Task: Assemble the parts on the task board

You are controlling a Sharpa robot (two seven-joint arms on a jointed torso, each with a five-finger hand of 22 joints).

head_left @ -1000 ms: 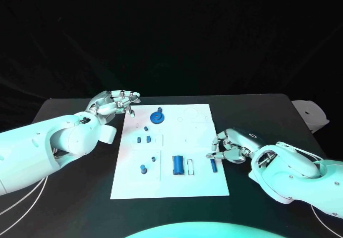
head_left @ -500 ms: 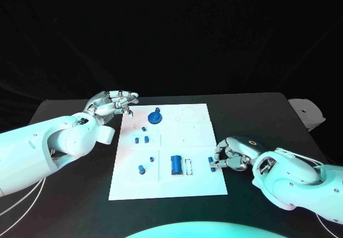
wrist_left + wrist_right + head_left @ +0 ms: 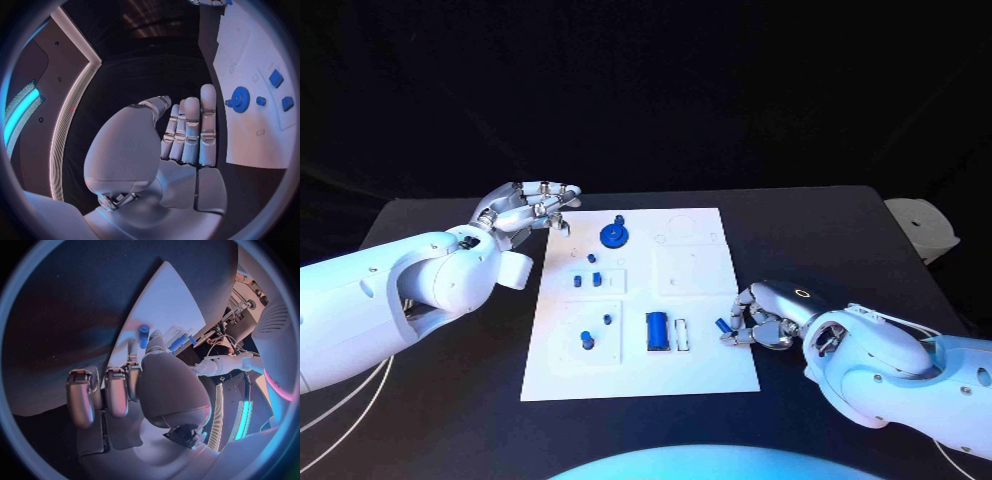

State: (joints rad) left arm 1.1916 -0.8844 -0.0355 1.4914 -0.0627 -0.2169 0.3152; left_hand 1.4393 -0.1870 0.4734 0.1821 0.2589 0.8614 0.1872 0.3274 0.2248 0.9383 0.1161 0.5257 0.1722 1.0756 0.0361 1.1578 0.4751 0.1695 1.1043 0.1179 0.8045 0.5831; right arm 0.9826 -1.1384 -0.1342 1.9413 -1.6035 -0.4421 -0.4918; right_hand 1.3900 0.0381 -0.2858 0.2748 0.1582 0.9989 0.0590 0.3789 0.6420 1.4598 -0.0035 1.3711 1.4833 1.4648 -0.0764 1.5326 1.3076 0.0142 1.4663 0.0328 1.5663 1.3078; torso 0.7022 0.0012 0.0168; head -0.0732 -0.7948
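Note:
The white task board (image 3: 689,275) lies mid-table. My right hand (image 3: 764,325) sits at the board's right edge and pinches a small blue peg (image 3: 723,325); in the right wrist view the blue peg (image 3: 144,335) stands between thumb and fingers above the task board (image 3: 165,300). My left hand (image 3: 528,208) hovers by the board's far left corner and holds nothing. The left wrist view shows my left hand (image 3: 184,132) with fingers stretched side by side, next to the blue gear (image 3: 240,98). The blue gear (image 3: 615,237) and a long blue block (image 3: 656,331) rest on the board.
Several small blue pieces (image 3: 589,281) sit in the board's left column, and two more (image 3: 587,341) lie near its front left. A white object (image 3: 923,228) stands at the black table's (image 3: 834,230) right edge.
My right hand moved in over the board's right edge and tipped up the blue peg there. The left hand stayed where it was.

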